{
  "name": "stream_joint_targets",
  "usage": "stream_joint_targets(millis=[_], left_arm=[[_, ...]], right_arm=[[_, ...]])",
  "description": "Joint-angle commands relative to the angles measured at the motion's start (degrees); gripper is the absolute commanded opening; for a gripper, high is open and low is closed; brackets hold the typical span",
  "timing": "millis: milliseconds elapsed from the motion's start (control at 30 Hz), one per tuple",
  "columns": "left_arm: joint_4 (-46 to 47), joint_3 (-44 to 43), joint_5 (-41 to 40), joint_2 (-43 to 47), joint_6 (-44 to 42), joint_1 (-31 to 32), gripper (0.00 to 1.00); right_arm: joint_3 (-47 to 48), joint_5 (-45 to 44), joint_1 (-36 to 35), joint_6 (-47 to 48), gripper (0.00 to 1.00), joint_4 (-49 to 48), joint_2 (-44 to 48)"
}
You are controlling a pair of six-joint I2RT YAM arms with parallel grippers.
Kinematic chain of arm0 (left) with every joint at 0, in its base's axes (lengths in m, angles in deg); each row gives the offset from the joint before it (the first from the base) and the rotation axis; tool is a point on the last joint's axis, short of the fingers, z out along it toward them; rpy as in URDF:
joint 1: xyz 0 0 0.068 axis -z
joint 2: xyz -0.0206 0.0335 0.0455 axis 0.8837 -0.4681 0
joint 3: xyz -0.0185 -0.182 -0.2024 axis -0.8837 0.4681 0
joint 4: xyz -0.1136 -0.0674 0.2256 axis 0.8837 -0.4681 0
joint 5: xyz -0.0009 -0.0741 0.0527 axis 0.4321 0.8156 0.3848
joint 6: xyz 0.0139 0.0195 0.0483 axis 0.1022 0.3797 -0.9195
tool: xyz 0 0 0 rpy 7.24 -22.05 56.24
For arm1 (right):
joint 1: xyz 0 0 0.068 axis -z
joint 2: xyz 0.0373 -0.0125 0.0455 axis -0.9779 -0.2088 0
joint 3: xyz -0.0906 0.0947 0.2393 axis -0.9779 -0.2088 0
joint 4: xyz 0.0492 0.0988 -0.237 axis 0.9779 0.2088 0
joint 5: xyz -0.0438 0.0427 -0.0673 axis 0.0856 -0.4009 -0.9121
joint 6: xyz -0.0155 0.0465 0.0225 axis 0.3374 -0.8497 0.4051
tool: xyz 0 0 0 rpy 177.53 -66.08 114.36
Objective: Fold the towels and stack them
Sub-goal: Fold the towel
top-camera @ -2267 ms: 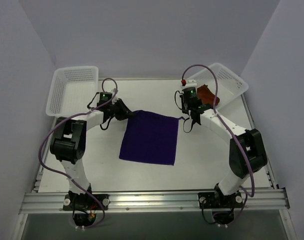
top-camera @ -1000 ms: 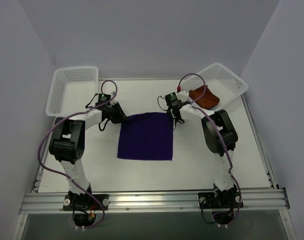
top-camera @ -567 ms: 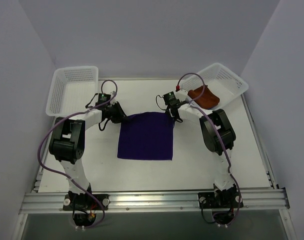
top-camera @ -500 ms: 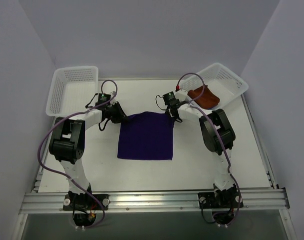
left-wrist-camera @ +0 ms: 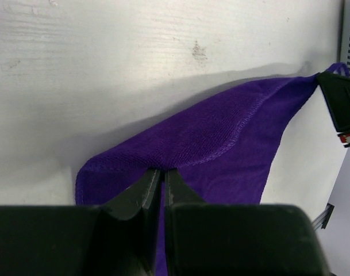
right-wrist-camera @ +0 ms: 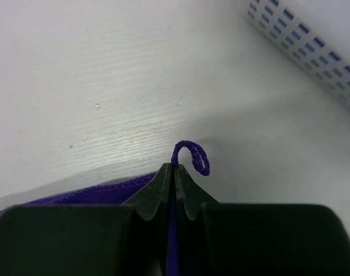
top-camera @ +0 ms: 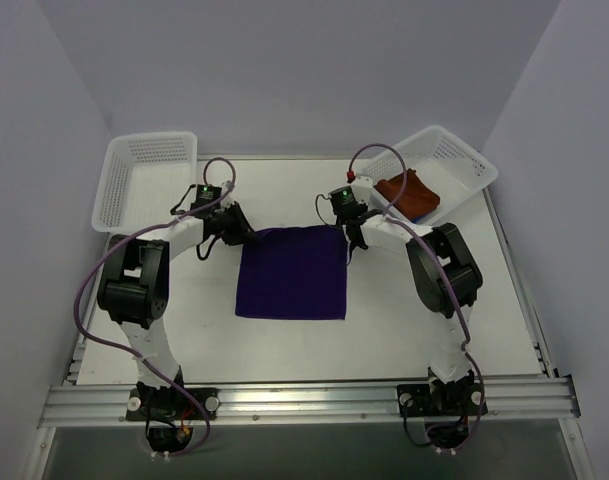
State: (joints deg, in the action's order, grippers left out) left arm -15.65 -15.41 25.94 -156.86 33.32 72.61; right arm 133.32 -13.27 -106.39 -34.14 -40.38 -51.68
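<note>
A dark purple towel (top-camera: 291,273) lies spread flat in the middle of the table. My left gripper (top-camera: 250,238) is shut on its far left corner; in the left wrist view the purple cloth (left-wrist-camera: 220,135) bunches between the closed left gripper (left-wrist-camera: 161,171). My right gripper (top-camera: 352,238) is shut on the far right corner, and in the right wrist view the towel's corner curls out just above the closed right gripper (right-wrist-camera: 175,168). A rust-brown towel (top-camera: 408,192) lies in the right basket (top-camera: 462,160).
An empty white mesh basket (top-camera: 144,180) stands tilted at the back left. The right basket's mesh wall (right-wrist-camera: 301,40) shows close by in the right wrist view. Both arms reach inward over the white table (top-camera: 284,190).
My right gripper has closed on the towel's far right corner and shifted slightly. The towel's far edge is pulled straighter. The left gripper has stayed shut on its corner.
</note>
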Motion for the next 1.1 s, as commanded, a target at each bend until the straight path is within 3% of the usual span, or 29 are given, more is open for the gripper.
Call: stream_joint_targets(millis=[0,433,733,1067], left_arm=[[-1.1,-2.1,2.6,5.6,-1.9,-0.1,0.02],[-6.6,8.9,-0.1,16.4,-2.9,-0.2,0.02],[-6.1,21.9,-2.2,24.9,1.3,0.1,0.02],[-8.3,27.5,-5.7,29.9,2.5,3.5,0.02]], right_arm=[[-4.4,0.7,-0.5,9.0,0.00,-9.5,10.0],[-19.6,4.7,-3.4,10.1,0.00,-12.6,24.0],[-30.1,4.2,-6.5,6.6,0.00,-11.4,33.1],[-39.1,4.5,-9.6,0.9,0.00,-8.7,41.3]])
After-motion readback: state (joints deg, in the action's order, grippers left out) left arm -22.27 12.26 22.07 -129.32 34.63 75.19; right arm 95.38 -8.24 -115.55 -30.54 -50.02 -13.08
